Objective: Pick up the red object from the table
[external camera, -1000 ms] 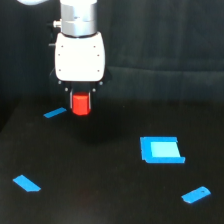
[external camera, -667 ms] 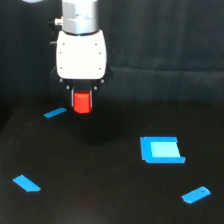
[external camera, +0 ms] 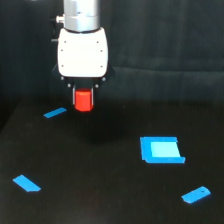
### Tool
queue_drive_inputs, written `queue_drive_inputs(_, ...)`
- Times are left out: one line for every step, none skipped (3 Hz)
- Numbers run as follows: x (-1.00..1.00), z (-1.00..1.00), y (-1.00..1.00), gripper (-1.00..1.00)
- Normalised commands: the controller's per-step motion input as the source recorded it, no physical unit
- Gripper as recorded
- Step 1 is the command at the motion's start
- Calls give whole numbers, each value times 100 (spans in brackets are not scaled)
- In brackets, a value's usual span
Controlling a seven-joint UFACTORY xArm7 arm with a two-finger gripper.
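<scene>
The red object (external camera: 83, 99) is a small red-orange block hanging under the white gripper body, clear above the black table (external camera: 100, 190). My gripper (external camera: 83, 96) is shut on the red object, its dark fingers mostly lost against the dark background. The block sits at the upper left of the exterior view.
Flat blue pieces lie on the table: a thin strip (external camera: 55, 113) at the exterior view's left, a square tile (external camera: 161, 149) at the right, a small piece (external camera: 26, 183) at lower left and another (external camera: 196, 194) at lower right.
The gripper has risen with the red object held in it, so the block hangs higher above the table than before. The blue pieces have not moved.
</scene>
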Motion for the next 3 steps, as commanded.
queue_drive_inputs(6,22,11,-100)
queue_drive_inputs(1,13,7,-99)
queue_drive_inputs(3,-3,8,-90)
